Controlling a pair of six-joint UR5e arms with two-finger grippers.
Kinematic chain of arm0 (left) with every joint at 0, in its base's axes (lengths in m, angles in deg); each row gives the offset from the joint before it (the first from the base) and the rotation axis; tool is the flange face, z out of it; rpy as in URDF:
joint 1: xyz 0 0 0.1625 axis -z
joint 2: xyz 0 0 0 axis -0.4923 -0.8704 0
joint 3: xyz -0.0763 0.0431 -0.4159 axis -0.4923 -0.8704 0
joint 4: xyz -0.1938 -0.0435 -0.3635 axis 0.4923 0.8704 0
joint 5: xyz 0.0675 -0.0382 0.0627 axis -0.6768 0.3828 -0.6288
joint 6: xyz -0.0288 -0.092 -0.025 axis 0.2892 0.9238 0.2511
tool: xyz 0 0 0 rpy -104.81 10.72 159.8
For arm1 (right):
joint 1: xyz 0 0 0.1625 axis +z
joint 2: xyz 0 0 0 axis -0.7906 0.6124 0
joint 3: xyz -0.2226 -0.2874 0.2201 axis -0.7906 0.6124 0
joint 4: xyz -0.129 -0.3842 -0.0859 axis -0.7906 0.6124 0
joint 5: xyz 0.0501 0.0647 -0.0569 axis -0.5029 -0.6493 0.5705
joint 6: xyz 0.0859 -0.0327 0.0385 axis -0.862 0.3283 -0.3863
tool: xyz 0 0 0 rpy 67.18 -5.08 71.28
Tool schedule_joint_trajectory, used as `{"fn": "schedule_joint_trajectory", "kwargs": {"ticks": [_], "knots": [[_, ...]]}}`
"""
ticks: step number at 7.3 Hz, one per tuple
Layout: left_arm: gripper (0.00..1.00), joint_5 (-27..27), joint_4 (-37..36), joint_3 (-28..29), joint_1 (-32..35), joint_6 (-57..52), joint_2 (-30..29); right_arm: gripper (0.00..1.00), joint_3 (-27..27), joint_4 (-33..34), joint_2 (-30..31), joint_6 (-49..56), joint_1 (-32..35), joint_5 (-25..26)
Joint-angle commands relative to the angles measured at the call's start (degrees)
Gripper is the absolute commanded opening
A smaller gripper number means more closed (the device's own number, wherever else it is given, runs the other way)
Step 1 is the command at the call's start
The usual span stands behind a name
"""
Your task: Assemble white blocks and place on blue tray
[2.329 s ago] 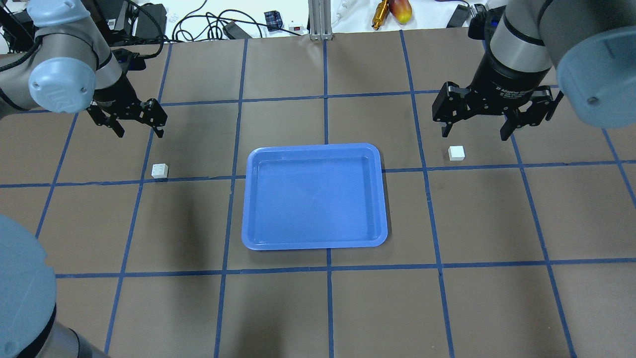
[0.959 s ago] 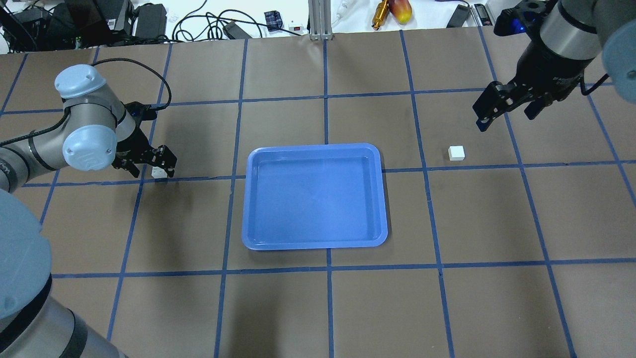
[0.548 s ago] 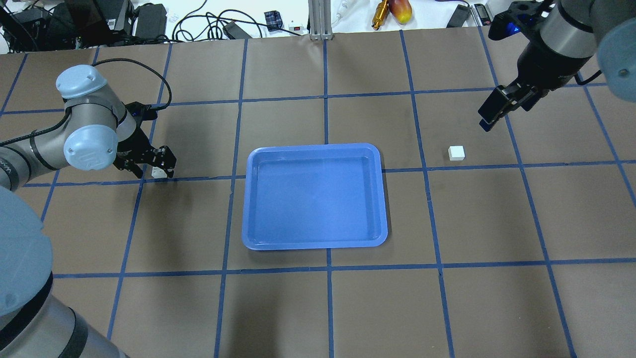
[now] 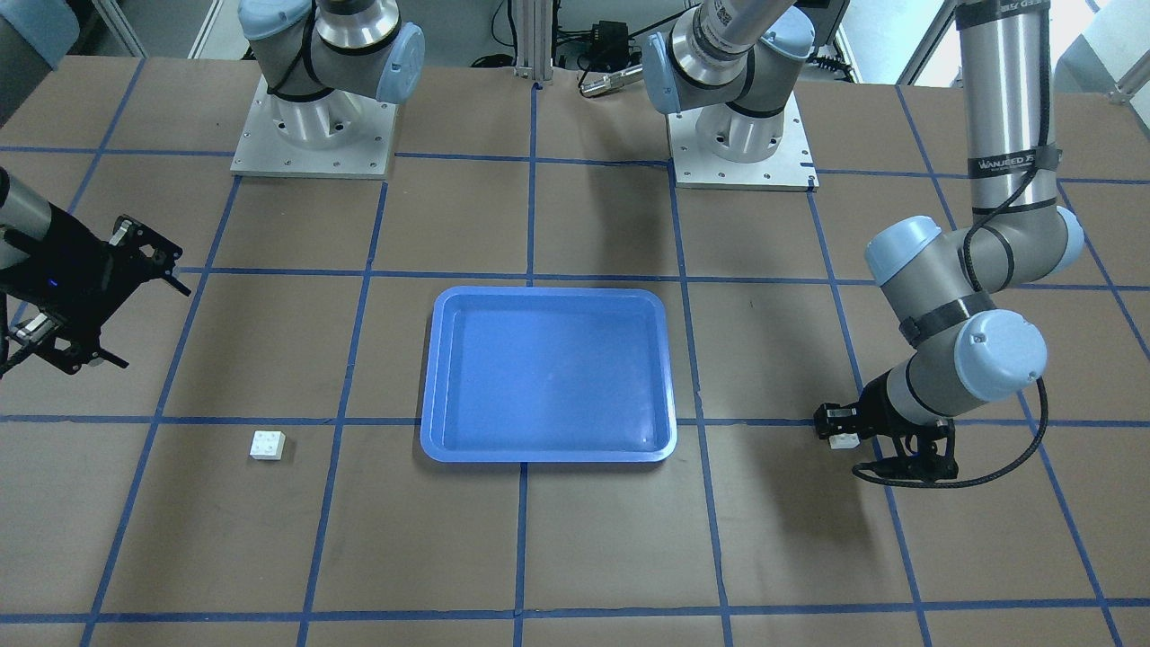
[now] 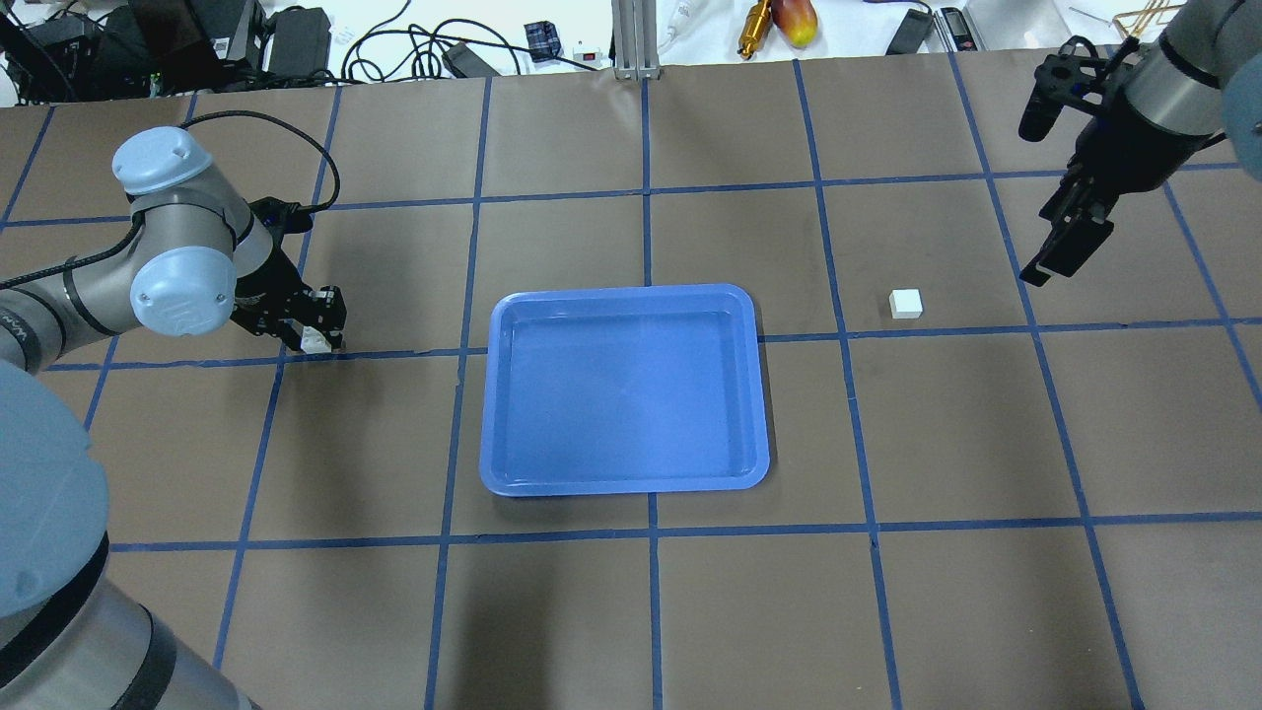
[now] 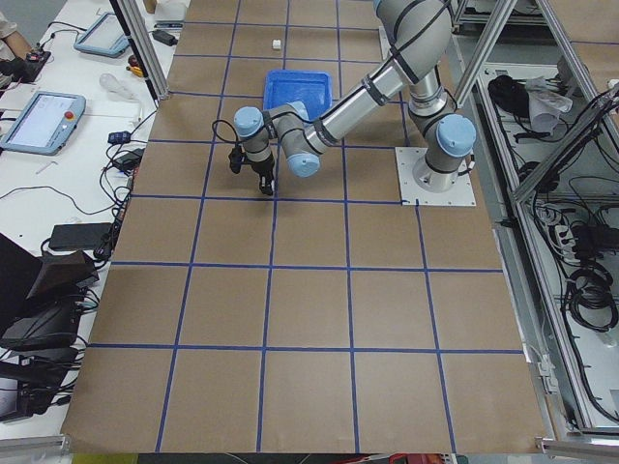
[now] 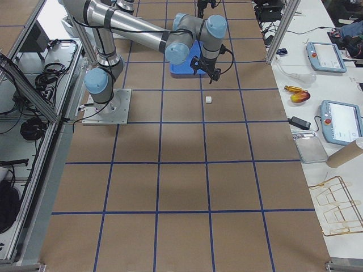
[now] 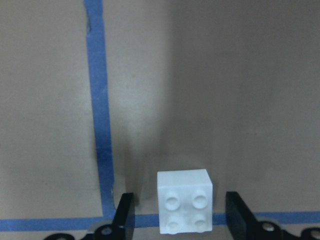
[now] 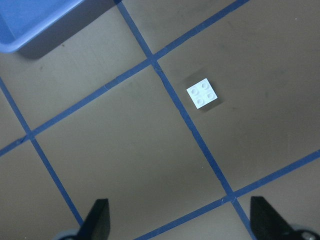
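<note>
- Left wrist-mounted view cuts the left gripper (image 8: 180, 197) off at the bottom edge, so only the two fingers (image 8: 125, 217) show. They stand wide apart, with the first white block (image 8: 184, 201) between them, studs up. A bare gap shows on each side of it, so neither finger touches it.
- Overhead, that block (image 5: 315, 341) is partly covered by the fingers but much of its white shows.
- The block's edge nearest the finger bases lies over a blue tape line (image 8: 280, 218). A second tape line runs just outside one finger.
- The right gripper (image 9: 179, 205) hangs above the table (image 5: 631, 611) with its fingers (image 9: 97, 217) spread wide and holding nothing. The bottom edge cuts off their bases.
- The second white block (image 9: 202, 93) lies well ahead of those fingertips, studs up, with bare table all round it.
- The blue tray (image 5: 621, 291) lies between the two grippers, apart from both, and only a corner of it (image 9: 30, 30) enters the right wrist view.
- Count: two white blocks, one tray, two grippers.
</note>
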Motion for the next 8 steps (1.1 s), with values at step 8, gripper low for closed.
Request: {"fn": "schedule_joint_trajectory", "kwargs": {"ticks": [8], "knots": [[0.34,9.0,11.7,-0.9,12.4,9.1,10.7,1.0,0.2,13.6,-16.1,27.2,-3.1,-11.0]]}}
